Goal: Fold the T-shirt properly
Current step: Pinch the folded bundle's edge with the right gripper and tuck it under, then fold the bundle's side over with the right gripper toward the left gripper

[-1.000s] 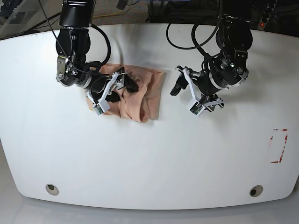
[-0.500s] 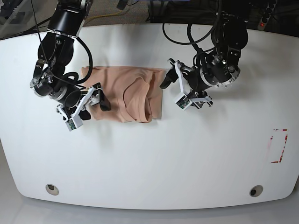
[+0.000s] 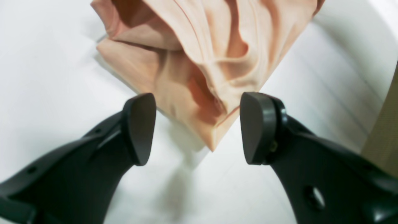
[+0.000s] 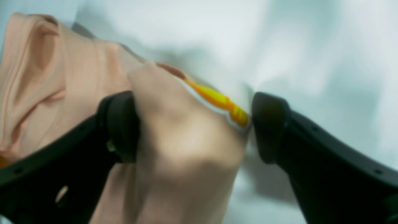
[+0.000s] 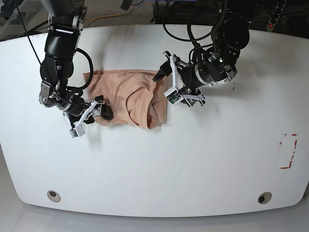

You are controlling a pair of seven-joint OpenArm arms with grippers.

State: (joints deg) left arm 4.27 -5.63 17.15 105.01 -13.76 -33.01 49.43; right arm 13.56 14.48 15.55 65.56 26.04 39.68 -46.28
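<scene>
T-shirt (image 5: 128,94) lies bunched on table (image 5: 154,159), upper left of centre. Right gripper (image 4: 192,127) jaws apart w/ cloth & yellow tag (image 4: 222,104) between; left gripper (image 3: 197,127) jaws apart around corner, not touching. Pinch both edges fully b4 lifting, keep layers even

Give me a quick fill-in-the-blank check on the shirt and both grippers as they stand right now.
1. The T-shirt lies on the ____ table.
2. The left gripper stands ____ at a shirt corner.
3. Between the right gripper fingers shows a ____ tag.

Missing words: white; open; yellow
</scene>
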